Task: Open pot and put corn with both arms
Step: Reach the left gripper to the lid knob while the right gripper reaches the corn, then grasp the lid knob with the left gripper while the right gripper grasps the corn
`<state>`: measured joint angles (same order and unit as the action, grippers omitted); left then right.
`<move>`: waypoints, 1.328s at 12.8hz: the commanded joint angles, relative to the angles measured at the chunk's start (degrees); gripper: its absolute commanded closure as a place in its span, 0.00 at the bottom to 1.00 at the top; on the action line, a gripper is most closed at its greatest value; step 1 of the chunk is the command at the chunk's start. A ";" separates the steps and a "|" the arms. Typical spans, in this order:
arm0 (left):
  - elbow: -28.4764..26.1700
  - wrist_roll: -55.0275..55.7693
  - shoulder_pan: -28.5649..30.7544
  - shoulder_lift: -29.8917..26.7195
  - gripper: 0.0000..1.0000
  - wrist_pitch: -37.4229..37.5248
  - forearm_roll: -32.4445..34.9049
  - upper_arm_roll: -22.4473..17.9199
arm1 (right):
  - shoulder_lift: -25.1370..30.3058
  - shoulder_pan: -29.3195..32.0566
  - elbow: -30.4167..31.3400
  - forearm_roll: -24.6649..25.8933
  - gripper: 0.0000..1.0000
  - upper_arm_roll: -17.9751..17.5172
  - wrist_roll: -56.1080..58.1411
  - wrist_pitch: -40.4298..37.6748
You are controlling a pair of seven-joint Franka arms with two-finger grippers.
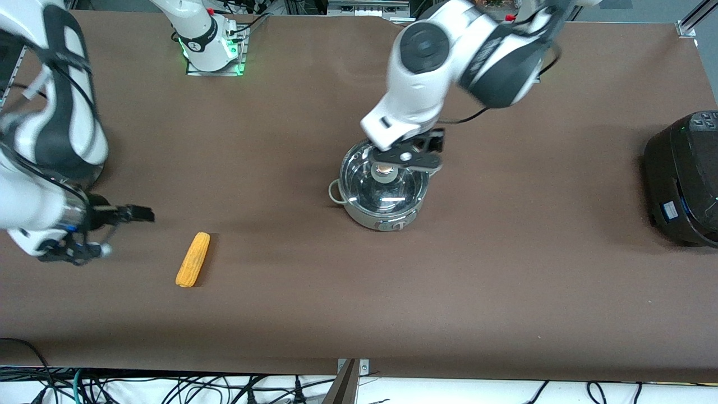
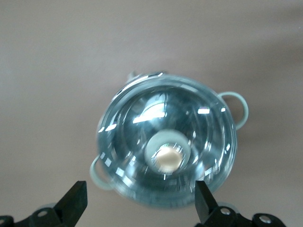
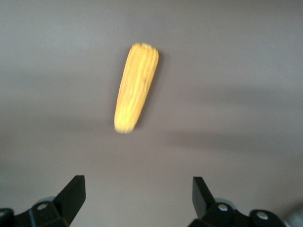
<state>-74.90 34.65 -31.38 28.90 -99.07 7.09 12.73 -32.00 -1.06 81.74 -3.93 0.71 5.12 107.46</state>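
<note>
The pot [image 1: 384,210] stands mid-table with its glass lid [image 1: 364,188] on, and the copper-topped knob [image 1: 385,169] shows. My left gripper [image 1: 418,154] hangs open and empty over the lid's edge. In the left wrist view the lid [image 2: 142,123] and knob [image 2: 166,157] lie just ahead of the open gripper [image 2: 139,201]. The corn [image 1: 193,259] lies on the table toward the right arm's end, nearer the front camera than the pot. My right gripper [image 1: 119,231] is open and empty, high beside the corn. In the right wrist view the corn [image 3: 136,87] lies ahead of the gripper [image 3: 137,196].
A large black cooker [image 1: 684,179] stands at the left arm's end of the table. The brown table cover [image 1: 359,303] is bare between corn and pot. The right arm's base [image 1: 210,42] stands along the table's back edge.
</note>
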 commanded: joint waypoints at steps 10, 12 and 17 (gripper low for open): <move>-2.53 -20.14 0.89 7.22 0.00 -4.03 -4.45 -0.42 | -12.55 -2.72 5.54 -1.70 0.00 -0.44 -3.63 32.97; -2.70 -20.23 0.63 7.48 0.00 -3.85 -4.80 -0.42 | -13.35 -2.72 5.62 -1.87 0.00 -0.79 -3.63 34.74; -4.64 -20.05 0.27 7.22 0.10 -3.59 -4.98 -0.34 | -14.67 -2.72 5.97 -7.40 0.13 -1.93 -3.63 37.20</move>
<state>-78.38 16.20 -30.93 36.99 -102.50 3.36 12.70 -46.31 -3.88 87.15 -8.41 -0.24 1.81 142.81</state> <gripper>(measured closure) 0.004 0.004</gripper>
